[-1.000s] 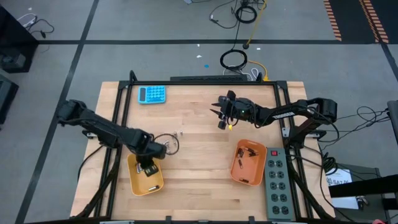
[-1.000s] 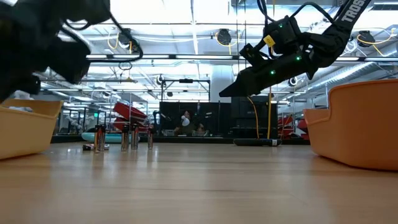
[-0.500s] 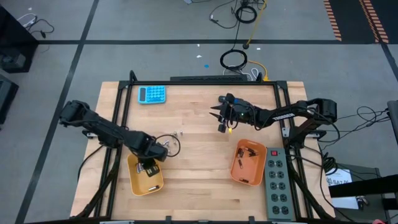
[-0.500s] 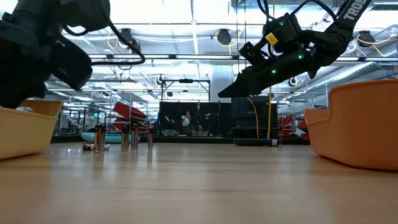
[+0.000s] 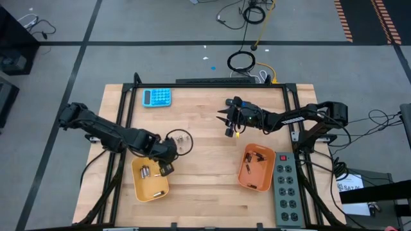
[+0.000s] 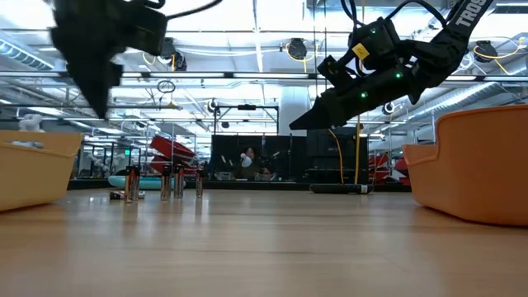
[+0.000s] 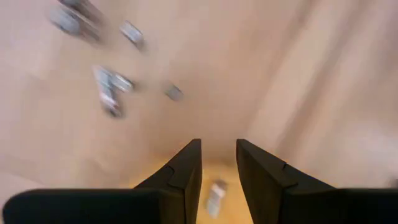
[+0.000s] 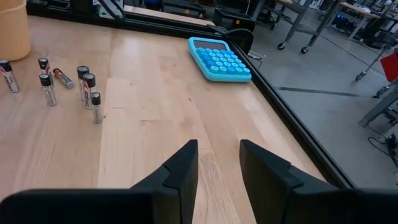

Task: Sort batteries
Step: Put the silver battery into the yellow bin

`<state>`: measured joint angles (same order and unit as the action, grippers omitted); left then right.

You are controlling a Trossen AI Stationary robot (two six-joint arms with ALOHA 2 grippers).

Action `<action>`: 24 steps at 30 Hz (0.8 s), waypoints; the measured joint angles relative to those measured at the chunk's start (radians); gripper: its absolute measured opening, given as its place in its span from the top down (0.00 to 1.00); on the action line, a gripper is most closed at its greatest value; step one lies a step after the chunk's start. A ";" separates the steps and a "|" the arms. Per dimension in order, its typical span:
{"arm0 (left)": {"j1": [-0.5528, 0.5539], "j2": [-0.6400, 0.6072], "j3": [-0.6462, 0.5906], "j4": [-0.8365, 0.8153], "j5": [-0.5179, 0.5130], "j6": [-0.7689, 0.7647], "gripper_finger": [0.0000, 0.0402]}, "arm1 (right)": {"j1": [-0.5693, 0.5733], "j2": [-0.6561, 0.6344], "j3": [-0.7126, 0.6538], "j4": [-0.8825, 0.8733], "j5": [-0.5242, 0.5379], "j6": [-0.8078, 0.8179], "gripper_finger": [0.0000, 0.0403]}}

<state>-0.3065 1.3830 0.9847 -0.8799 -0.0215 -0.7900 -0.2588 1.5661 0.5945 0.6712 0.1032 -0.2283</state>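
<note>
Up and out of the left tray (image 5: 142, 192) comes the left gripper (image 7: 217, 146); it now hangs over that tray's rim on the side nearer the table's middle, well higher than before in the low view. Its fingers stand apart with nothing between them. The right gripper (image 8: 217, 152) is raised above the far middle of the table, likewise spread and empty.

Two orange trays are in sight. The left one lies just under the left gripper, and the right tray (image 5: 257, 168) lies near the right gripper, on its front side. One grey power strip (image 5: 286, 189) lies beside the right tray. One blue calculator (image 8: 219, 58) sits ahead of the right gripper, by the far edge.

Three batteries (image 5: 146, 171) show in the left tray, just beside the left gripper. Several small dark ones (image 5: 258, 157) lie in the right tray; the count is unclear. Seven loose batteries (image 8: 89, 87) stand or lie on the table between the two grippers, closer to the left one. A thin cable loop (image 5: 180, 142) crosses above them in the high view.

The table (image 5: 205, 192) is pale wood in a black frame. Around it lies grey floor with cables, and beyond it a lit hall with racks.
</note>
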 joint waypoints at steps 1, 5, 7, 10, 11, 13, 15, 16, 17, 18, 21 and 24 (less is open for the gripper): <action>0.006 0.002 0.000 0.001 -0.029 0.017 0.73 | 0.000 0.000 0.000 -0.001 0.000 0.000 0.73; 0.027 0.020 -0.005 0.008 -0.049 0.079 0.68 | 0.000 0.000 0.000 -0.011 0.000 0.000 0.73; 0.030 0.036 -0.005 0.022 -0.052 0.116 0.63 | 0.000 0.000 0.000 -0.019 0.000 0.000 0.73; 0.031 0.062 -0.005 0.033 -0.075 0.174 0.55 | 0.000 0.000 0.000 -0.022 0.000 0.000 0.73; 0.032 0.073 -0.005 0.035 -0.087 0.193 0.52 | 0.000 0.000 0.000 -0.025 0.000 0.000 0.73; 0.032 0.095 -0.005 0.035 -0.111 0.232 0.49 | 0.000 0.000 0.000 -0.026 0.000 0.000 0.73; 0.032 0.118 -0.006 0.037 -0.135 0.269 0.48 | 0.000 0.000 0.000 -0.027 0.000 0.000 0.73; 0.031 0.131 -0.006 0.036 -0.145 0.286 0.48 | 0.000 0.000 0.000 -0.027 0.000 0.000 0.73; 0.029 0.146 -0.006 0.036 -0.151 0.309 0.48 | 0.000 0.000 0.000 -0.027 0.000 0.000 0.73; 0.027 0.160 -0.006 0.036 -0.159 0.334 0.48 | 0.000 0.000 0.000 -0.027 0.000 0.000 0.73; 0.012 0.193 -0.006 0.037 -0.182 0.415 0.48 | 0.000 0.000 0.000 -0.028 0.000 0.000 0.73; 0.000 0.215 -0.006 0.037 -0.183 0.467 0.48 | 0.000 0.000 0.000 -0.028 0.000 0.000 0.73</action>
<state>-0.3064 1.5978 0.9791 -0.8433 -0.2046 -0.3225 -0.2588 1.5661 0.5945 0.6434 0.1028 -0.2287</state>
